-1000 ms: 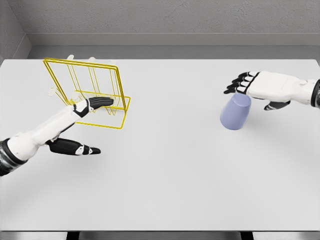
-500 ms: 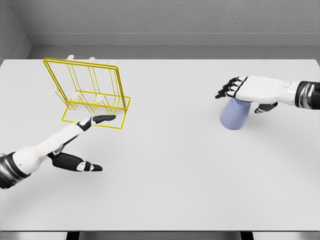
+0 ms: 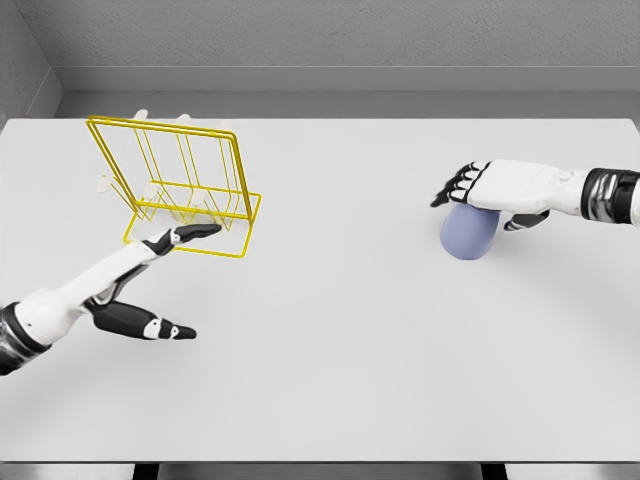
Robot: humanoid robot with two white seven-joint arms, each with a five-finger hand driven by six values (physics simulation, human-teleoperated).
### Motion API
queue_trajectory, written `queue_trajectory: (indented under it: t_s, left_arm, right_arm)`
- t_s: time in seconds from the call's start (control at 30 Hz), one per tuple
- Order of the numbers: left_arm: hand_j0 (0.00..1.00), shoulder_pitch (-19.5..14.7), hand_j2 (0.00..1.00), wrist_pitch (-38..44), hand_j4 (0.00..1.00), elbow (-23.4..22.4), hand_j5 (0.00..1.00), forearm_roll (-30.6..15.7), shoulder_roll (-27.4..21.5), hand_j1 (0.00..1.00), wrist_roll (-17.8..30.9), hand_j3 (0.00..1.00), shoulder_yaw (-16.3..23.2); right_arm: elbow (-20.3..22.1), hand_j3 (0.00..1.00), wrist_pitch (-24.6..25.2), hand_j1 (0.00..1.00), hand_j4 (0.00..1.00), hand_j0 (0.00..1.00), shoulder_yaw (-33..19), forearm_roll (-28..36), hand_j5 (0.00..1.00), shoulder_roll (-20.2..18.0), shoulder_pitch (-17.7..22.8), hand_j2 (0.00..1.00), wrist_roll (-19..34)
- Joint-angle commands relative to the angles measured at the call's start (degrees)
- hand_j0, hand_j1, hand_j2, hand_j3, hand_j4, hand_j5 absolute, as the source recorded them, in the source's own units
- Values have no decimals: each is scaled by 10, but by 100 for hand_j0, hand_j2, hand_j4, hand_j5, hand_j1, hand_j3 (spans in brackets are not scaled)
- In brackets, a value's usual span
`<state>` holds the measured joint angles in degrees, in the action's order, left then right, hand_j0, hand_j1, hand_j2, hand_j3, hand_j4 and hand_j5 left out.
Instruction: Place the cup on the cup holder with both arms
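Observation:
A lavender-blue cup (image 3: 468, 235) stands on the table at the right, its top hidden under my right hand (image 3: 470, 190). That hand lies flat over the cup with fingers spread and pointing left; I see no grasp on it. The yellow wire cup holder (image 3: 185, 190) stands at the back left, with white pegs poking out behind it. My left hand (image 3: 160, 270) is open, fingers stretched toward the holder's front edge and the thumb hanging below; its fingertips (image 3: 200, 230) reach the base wire.
The white table (image 3: 330, 340) stretches wide between the two hands. A grey wall runs along the table's far edge.
The right hand has dropped lower onto the cup's top, hiding more of it. The left hand drew back from inside the holder to its front edge.

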<state>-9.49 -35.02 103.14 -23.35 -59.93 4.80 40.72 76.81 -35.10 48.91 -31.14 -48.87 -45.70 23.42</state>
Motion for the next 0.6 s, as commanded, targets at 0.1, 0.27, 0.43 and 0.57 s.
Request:
queue_trajectory:
  t_s: [0.1,0.27,0.43,0.57]
  left_arm:
    - [100,-2,100,0,100,0,100,-59,-25,100,0,100,34]
    - [100,-4,100,0,100,0,100,-137,-32,100,0,100,74]
    - [100,-11,100,0,100,1,100,-185,-26,100,1,100,85]
    - [100,-15,100,0,100,0,100,-159,-25,100,2,100,84]
  right_arm:
    - [1,81,1,81,81,81,0,-8,81,0,0,81,0]
    - [4,69,1,69,69,69,0,-12,69,-1,0,69,0]
    - [4,68,1,68,68,68,0,-12,68,-1,-1,68,0]
    - [4,64,1,64,64,64,0,-12,64,-1,-1,64,0]
